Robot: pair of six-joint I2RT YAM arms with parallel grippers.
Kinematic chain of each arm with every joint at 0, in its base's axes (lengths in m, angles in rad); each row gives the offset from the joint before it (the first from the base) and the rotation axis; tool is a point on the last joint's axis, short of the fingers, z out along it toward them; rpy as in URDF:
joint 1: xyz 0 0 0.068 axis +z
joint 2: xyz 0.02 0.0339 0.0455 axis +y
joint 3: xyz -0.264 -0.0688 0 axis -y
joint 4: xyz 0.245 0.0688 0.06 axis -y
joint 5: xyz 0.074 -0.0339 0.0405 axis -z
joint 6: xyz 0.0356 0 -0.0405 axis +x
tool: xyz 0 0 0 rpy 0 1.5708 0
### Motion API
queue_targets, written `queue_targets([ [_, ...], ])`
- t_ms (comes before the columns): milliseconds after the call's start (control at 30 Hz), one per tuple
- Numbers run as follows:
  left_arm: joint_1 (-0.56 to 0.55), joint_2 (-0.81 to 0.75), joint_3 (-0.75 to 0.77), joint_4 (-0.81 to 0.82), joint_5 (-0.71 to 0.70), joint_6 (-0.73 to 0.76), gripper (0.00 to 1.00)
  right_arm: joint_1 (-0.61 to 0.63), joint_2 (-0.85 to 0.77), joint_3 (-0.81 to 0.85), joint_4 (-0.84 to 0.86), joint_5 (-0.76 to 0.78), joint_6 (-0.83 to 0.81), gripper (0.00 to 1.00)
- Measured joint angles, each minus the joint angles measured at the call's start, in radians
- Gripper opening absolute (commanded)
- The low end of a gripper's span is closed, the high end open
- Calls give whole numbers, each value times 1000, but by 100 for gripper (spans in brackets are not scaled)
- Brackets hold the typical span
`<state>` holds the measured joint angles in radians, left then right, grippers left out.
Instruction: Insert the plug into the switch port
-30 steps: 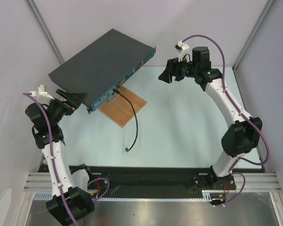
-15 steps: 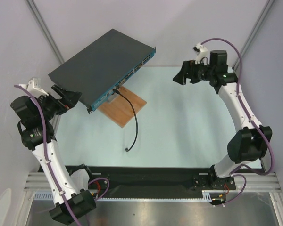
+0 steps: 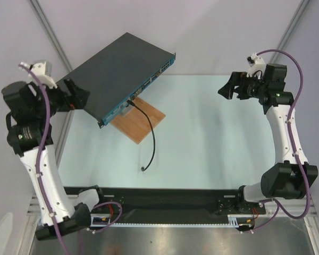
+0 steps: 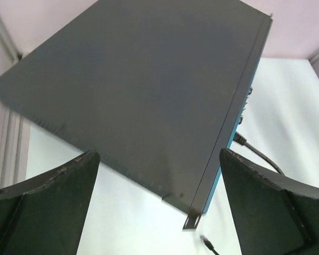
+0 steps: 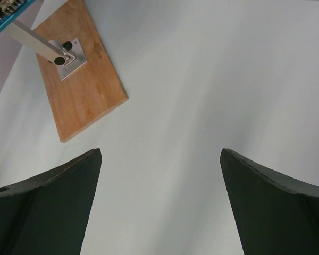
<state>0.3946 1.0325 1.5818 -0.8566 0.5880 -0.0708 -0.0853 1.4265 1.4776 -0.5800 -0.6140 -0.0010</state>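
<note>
Overhead view: bright, even, diffuse light, and the pale table (image 3: 202,133) glows with no hard glare. The switch (image 3: 117,69) reads matte and dark, dropping a soft shadow onto the wooden board (image 3: 143,125). A smeared sheen runs along the steel strip (image 3: 202,239) at the bottom edge. Left wrist view: the switch top is murky, the table at lower left is nearly blown white, and the left fingers (image 4: 42,207) are dark and soft-edged in the bottom corners. Right wrist view: board grain is crisp at upper left, faint grey shadow bands cross the table, and the right fingers (image 5: 276,212) are blurry black wedges.
</note>
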Motion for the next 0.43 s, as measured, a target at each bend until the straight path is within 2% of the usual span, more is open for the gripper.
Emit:
queue_targets([
  [100,-139,77,79,-6,-88,21,100,12,-21,0,0,0,5,100],
  [300,-383,164,82,-11,-263,49,100,64,-27,-2,-8,36,6,100],
  [433,-482,169,80,-14,-330,76,100,84,-27,-2,-35,49,-11,100],
])
